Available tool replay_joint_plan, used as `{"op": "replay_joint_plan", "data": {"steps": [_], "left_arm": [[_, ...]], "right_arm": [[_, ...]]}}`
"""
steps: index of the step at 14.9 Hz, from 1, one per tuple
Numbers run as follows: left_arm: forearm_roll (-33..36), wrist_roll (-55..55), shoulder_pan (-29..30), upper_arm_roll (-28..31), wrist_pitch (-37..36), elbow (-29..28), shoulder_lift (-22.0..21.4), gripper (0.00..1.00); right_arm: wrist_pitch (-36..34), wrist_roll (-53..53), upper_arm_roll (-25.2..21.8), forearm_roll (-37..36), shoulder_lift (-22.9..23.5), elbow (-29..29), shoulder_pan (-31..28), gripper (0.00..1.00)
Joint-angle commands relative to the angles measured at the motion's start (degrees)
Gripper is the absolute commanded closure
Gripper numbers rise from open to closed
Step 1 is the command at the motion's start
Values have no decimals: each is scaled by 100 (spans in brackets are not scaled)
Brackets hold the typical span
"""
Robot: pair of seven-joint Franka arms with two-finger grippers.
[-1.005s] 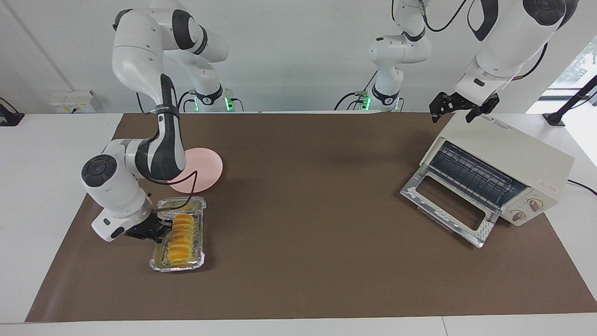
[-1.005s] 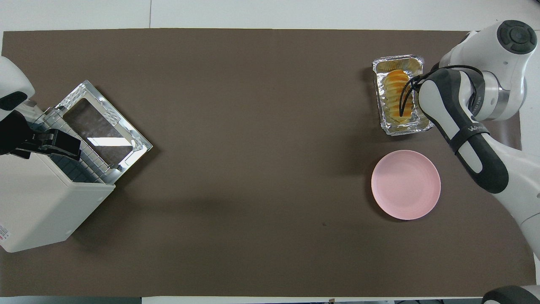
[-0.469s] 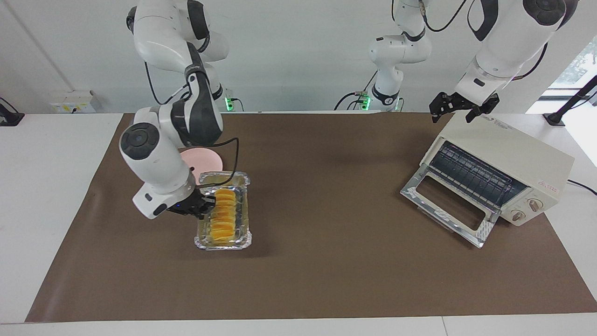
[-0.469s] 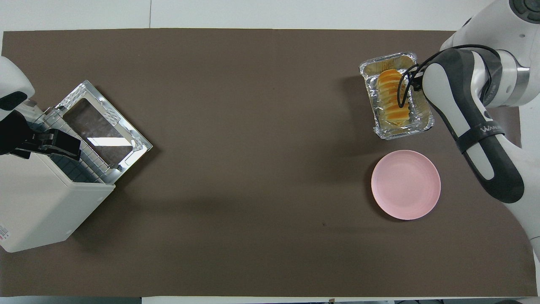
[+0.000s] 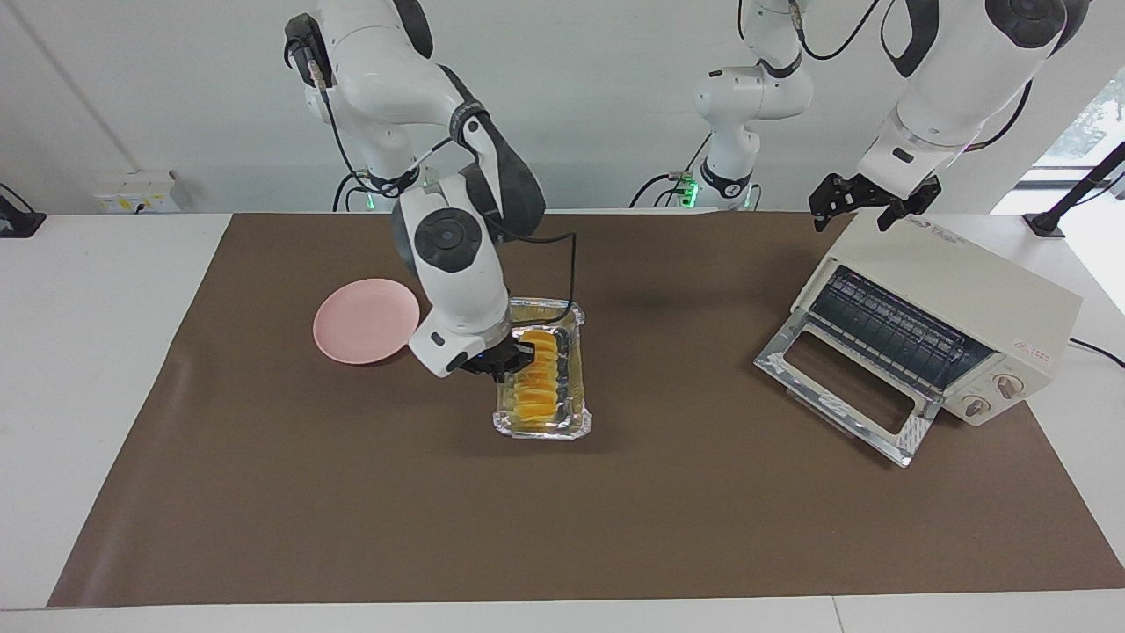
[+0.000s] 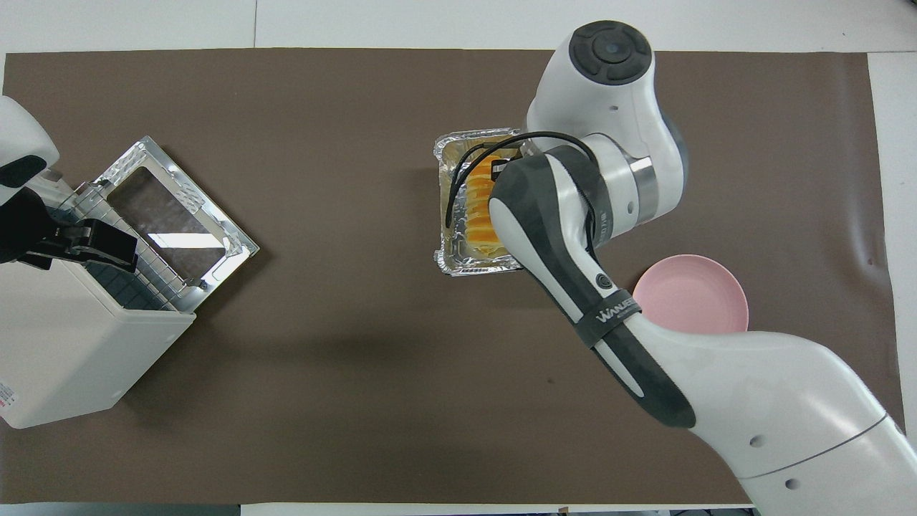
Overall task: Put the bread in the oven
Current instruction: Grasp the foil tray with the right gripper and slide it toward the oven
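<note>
1. While my right claw (image 5: 514, 360) carries its load across the brown mat (image 5: 615, 527), the pink plate (image 5: 365, 321) falls away from it toward the right arm's end of the table; a second ago the load lay just beside that plate; now the plate is near the claw but apart from it.
2. My right claw is clenched on the long rim of the foil tray (image 5: 540, 428); the bread (image 5: 538, 391) lies in the tray right under my fingertips, untouched by them; tray and bread have travelled together from the right arm's end to about mid-table; whether the tray skims the mat or hangs just above it I cannot tell.
3. From my right claw toward the left arm's end, the mat is bare up to the oven (image 5: 967, 281); its glass door (image 5: 835, 387) is down, facing my claw, with the rack showing inside; I judge about half the crossing is left, and the bread will go in tray and all.
4. My left claw (image 5: 866, 211) has not moved; it waits with fingers spread over the oven's top edge, holding nothing; it seems clear of the oven's mouth.
</note>
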Motion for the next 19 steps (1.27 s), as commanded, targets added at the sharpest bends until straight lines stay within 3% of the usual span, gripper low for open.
{"op": "replay_joint_plan", "data": {"steps": [1,4,10,11,19], "left_arm": [[-84,57,62,-12,4,-155,-164,0],[-84,57,62,-12,4,-155,-164,0],[-84,57,62,-12,4,-155,-164,0],[-84,57,62,-12,4,-155,-164,0],[-84,57,62,-12,4,-155,-164,0]], "right_arm": [[866,245,-19,81,-45,-662,323,100],[1484,570,-27,73,-123,-1155,553,100],[1958,580,-27,46,-247,-1612,632,100],[1986,589,-27,29,-282,-1674,641,1],[1512,800,-299,11,-518,-1534,448,0]]}}
